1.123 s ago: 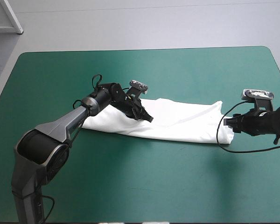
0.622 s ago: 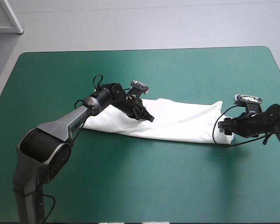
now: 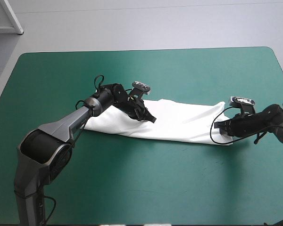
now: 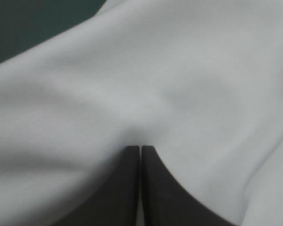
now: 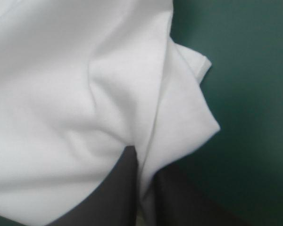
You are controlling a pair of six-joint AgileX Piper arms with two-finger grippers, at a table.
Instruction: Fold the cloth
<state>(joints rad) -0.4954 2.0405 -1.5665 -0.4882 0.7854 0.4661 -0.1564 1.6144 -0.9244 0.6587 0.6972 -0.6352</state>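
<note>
Right gripper (image 5: 142, 157) pinching T-shirt (image 3: 179, 123) end, fold caught between jaws, having just come down onto it from above. Left gripper (image 4: 140, 148) staying shut on nothing just above T-shirt near its middle. T-shirt lying as long band; crosswise fold seeming next

Left arm (image 3: 61, 125): grey shell, thick rounded base link with a dark round cap, narrowing to a black wrist behind the claw.
Right arm (image 3: 266, 117): black rounded links.
Left claw (image 3: 152, 120): two broad black curved fins.
Right claw (image 3: 216, 125): same black fins.
</note>
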